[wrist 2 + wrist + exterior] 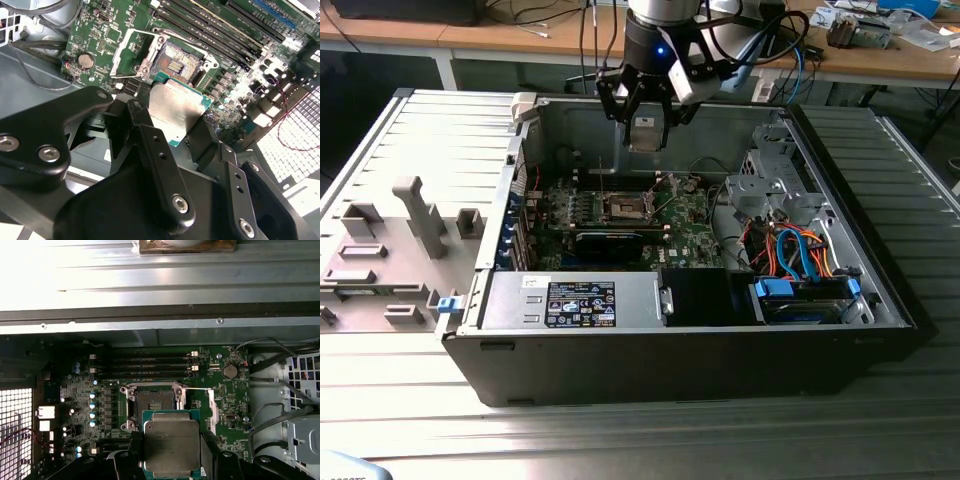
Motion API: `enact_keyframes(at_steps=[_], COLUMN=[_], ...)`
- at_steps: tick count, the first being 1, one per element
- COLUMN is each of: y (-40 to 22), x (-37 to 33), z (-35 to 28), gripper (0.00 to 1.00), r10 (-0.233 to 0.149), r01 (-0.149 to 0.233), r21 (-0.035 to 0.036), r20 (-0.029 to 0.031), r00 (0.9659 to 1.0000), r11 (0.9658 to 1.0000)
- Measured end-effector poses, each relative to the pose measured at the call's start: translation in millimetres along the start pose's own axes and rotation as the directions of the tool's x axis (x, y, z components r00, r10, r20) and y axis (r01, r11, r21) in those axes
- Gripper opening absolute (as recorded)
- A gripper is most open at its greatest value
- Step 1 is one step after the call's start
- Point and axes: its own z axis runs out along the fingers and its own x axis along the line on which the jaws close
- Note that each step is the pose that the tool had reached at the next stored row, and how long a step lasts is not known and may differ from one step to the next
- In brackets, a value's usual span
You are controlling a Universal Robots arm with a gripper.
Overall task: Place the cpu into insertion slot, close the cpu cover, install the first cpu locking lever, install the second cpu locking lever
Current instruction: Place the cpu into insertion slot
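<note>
My gripper [648, 132] hangs over the open computer case, shut on the cpu [648, 128]. In both wrist views the cpu [176, 111] [172, 446] is a flat silver-tan square with a green edge, clamped between the black fingers [150, 140]. It is held above the green board, apart from it. The insertion slot [178, 61] [152, 405] [625, 208] lies uncovered with its dark centre showing, just beyond the cpu. The cpu cover [125, 52] [212, 410] is swung open to one side of the slot. A thin locking lever [196, 388] stands out beside it.
Long black memory slots [145, 365] run beside the slot. The case's back wall [720, 130] rises behind the gripper. At the exterior view's right is a drive cage [765, 185] with orange and blue cables [800, 255]. A grey fixture tray [390, 250] lies at the exterior view's left.
</note>
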Motion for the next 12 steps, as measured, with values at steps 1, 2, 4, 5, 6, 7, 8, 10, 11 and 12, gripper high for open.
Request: enact_keyframes(at_steps=[1,2,4,5,6,7,8,10,11,12], y=[0.0,0.0,0.0,-0.1,-0.1,-0.1,-0.1,-0.2,-0.2,-0.2], x=[0.0,0.0,0.0,0.0,0.0,0.0,0.0,0.0,0.0,-0.1], z=[0.2,0.3,0.6,0.9,1.0,1.3,1.6,2.0,2.3,2.6], gripper=[0.54,0.54,0.54,0.54,0.54,0.54,0.54,0.54,0.54,0.54], r10=[0.000,0.000,0.000,0.000,0.000,0.000,0.000,0.000,0.000,0.000], r01=[0.000,0.000,0.000,0.000,0.000,0.000,0.000,0.000,0.000,0.000], r21=[0.0000,0.0001,0.0000,0.0000,0.0000,-0.0001,-0.0001,0.0001,0.0001,0.0001], r20=[0.0000,0.0000,0.0000,0.0001,0.0000,0.0000,0.0000,0.0000,0.0000,0.0000], r00=[1.0000,1.0000,1.0000,1.0000,1.0000,1.0000,1.0000,1.0000,1.0000,1.0000], r11=[1.0000,1.0000,1.0000,1.0000,1.0000,1.0000,1.0000,1.0000,1.0000,1.0000])
